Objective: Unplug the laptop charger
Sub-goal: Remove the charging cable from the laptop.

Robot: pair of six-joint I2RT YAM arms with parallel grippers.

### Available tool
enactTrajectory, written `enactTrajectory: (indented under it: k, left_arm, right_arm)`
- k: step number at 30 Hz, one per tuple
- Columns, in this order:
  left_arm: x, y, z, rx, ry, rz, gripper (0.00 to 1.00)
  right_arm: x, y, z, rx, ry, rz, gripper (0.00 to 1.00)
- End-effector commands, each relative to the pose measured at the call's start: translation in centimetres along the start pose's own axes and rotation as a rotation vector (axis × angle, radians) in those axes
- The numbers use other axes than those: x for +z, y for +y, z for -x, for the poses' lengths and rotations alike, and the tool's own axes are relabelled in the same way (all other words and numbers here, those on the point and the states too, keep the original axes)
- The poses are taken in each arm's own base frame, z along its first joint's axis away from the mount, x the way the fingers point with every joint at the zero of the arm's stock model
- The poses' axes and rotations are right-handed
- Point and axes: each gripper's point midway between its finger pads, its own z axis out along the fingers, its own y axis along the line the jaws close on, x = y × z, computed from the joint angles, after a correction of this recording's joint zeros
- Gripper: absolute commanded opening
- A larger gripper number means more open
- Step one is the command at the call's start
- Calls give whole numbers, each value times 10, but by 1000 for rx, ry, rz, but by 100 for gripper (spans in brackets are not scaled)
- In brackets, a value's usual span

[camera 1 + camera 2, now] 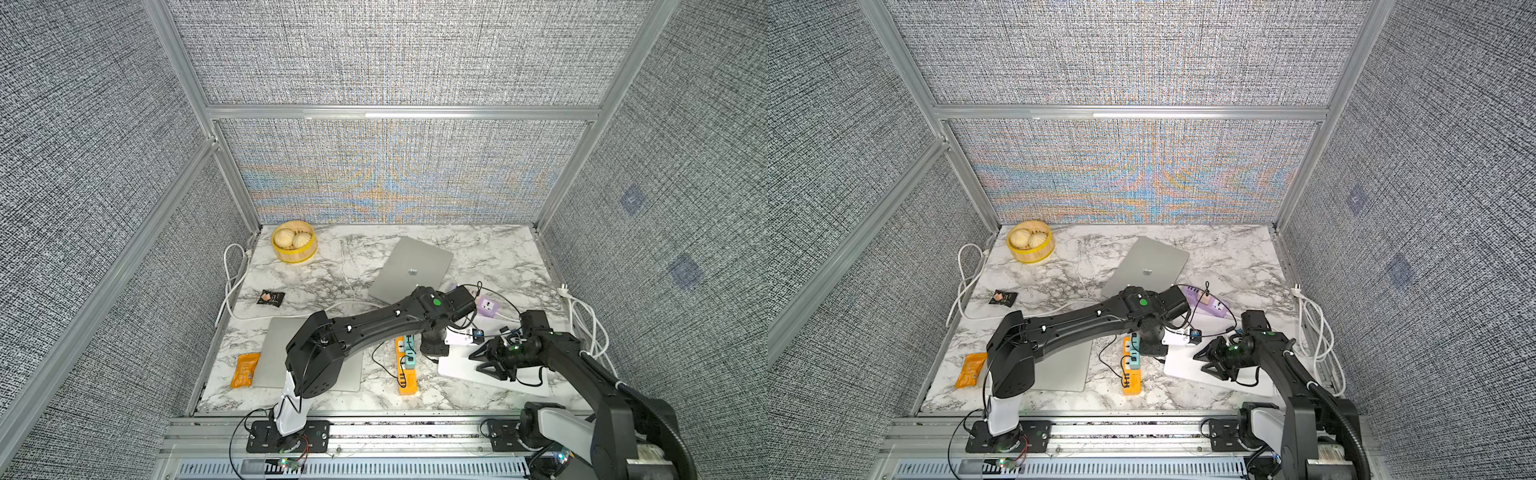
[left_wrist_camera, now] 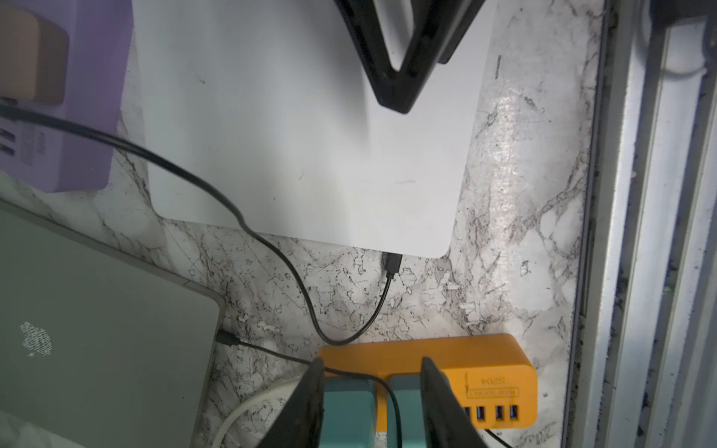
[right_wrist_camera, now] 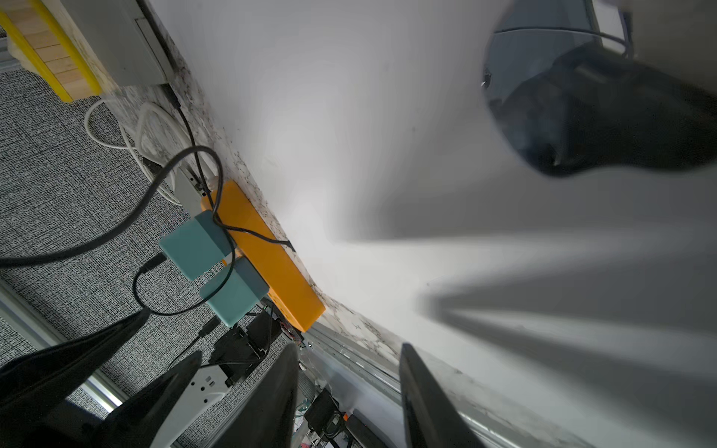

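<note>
Tight quarters by the orange power strip [image 2: 485, 360]
Black cables [image 2: 271, 248] loop over the bare surface [image 2: 504, 232] beside the white laptop [image 2: 310, 155]; teal chargers [image 2: 349, 403] crowd my left fingers [image 2: 438, 399].

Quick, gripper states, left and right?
Left gripper: raised beside teal block chargers, grip cannot be told.
Right gripper: open, holding nothing, above flat white laptop.

Two teal charger bricks [image 3: 194, 248] side by side, plugged into orange power strip [image 3: 279, 267] near surface's [image 1: 374, 249] front edge, black cables [image 3: 182, 155] attached.
</note>
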Motion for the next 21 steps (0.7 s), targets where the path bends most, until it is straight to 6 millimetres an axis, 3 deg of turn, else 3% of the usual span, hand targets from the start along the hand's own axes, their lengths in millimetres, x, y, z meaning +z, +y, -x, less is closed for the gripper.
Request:
enactTrajectory:
  k: [1, 11, 21]
  left_arm:
    - [14, 0, 12, 23, -38, -12, 38]
    - [36, -15, 2, 51, 29, -106, 33]
    - [52, -22, -3, 115, 8, -119, 27]
  right_arm:
    - [3, 8, 7, -79, 4, 41, 41]
    - [11, 6, 18, -88, 28, 63, 31]
    - [15, 3, 20, -89, 46, 62, 27]
